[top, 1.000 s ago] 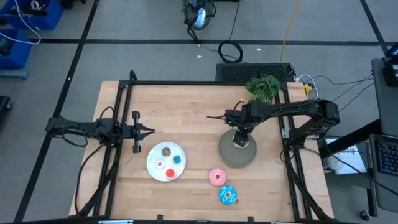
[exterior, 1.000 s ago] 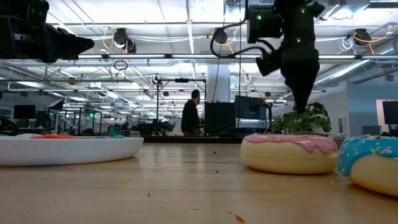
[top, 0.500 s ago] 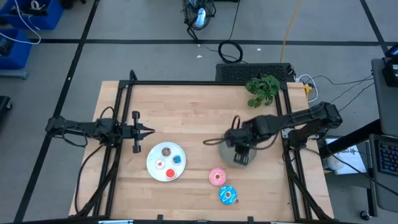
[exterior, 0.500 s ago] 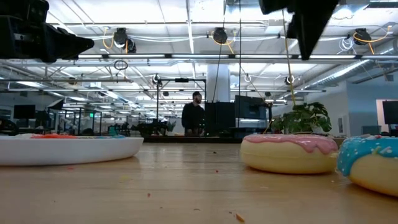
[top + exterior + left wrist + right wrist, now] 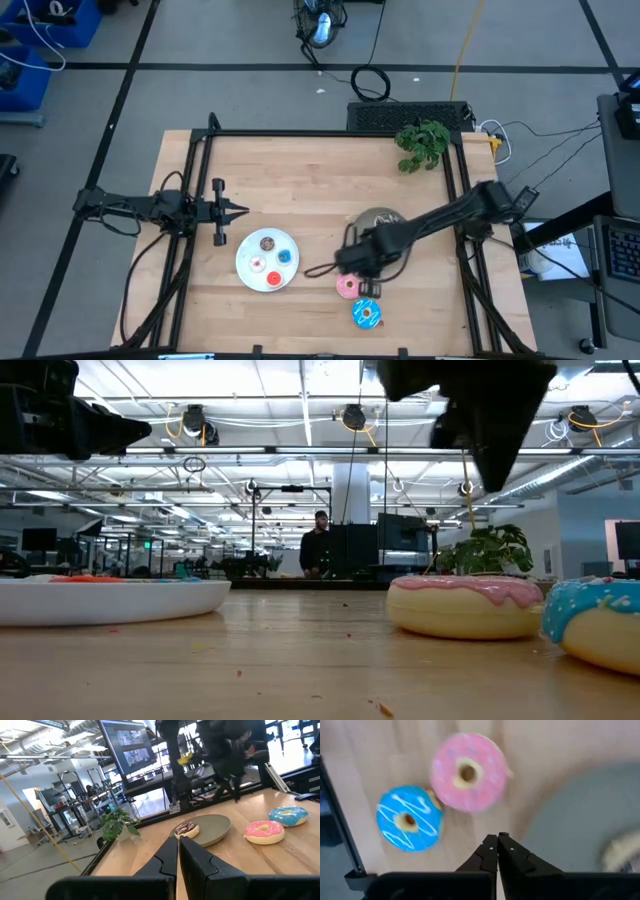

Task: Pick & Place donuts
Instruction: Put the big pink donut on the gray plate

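The pink donut (image 5: 349,287) and the blue donut (image 5: 366,314) lie flat on the table near its front edge. A brown donut (image 5: 187,828) rests on the grey plate (image 5: 212,827). Several tiny donuts (image 5: 268,258) lie on the white plate (image 5: 250,275). My right gripper (image 5: 352,268) hangs shut and empty above the table, between the grey plate and the pink donut (image 5: 468,772). My left gripper (image 5: 243,210) waits shut at the left, above the table.
A potted plant (image 5: 423,140) stands at the far right corner. A black frame (image 5: 300,133) runs along the table's edges. Bare wood lies between the two plates and at the far middle. A person (image 5: 317,550) stands in the room beyond.
My right gripper has moved from over the grey plate and swung toward the table's near edge and somewhat left, ending over the pink donut's far side. The brown donut has stayed on the grey plate.
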Controlling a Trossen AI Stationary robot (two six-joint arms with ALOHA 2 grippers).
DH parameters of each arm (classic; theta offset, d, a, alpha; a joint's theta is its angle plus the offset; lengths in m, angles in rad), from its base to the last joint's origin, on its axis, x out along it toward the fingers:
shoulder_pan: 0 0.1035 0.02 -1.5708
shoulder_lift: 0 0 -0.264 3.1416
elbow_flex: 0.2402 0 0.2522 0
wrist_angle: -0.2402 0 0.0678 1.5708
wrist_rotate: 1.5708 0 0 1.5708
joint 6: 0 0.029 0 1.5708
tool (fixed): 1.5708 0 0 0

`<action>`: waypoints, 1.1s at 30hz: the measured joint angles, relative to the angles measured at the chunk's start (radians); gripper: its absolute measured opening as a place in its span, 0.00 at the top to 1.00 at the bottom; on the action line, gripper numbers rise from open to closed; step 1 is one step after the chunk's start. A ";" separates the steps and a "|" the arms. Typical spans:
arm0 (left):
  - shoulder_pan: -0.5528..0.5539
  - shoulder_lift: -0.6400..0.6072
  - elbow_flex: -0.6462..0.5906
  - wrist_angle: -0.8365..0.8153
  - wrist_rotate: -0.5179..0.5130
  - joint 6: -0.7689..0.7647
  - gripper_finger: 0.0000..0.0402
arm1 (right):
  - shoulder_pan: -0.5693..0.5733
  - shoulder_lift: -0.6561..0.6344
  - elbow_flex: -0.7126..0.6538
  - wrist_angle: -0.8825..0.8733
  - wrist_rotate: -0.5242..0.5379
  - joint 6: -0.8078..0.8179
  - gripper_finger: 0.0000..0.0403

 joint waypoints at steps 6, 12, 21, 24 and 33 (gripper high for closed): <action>0.000 0.000 0.000 0.003 0.000 -0.017 0.94 | -0.016 0.163 0.227 -0.038 -0.006 -0.126 1.00; 0.000 0.000 0.000 -0.005 0.000 -0.018 0.94 | -0.027 0.189 0.302 -0.016 -0.003 -0.179 1.00; 0.000 0.000 0.000 -0.011 0.000 -0.019 0.94 | -0.024 0.189 0.298 0.012 0.075 -0.115 0.97; 0.000 0.000 0.000 -0.011 0.000 -0.019 0.94 | -0.014 0.189 0.298 0.027 0.049 -0.137 0.90; 0.000 0.000 0.000 -0.011 0.000 -0.019 0.94 | 0.038 0.188 0.178 0.106 0.185 -0.169 0.54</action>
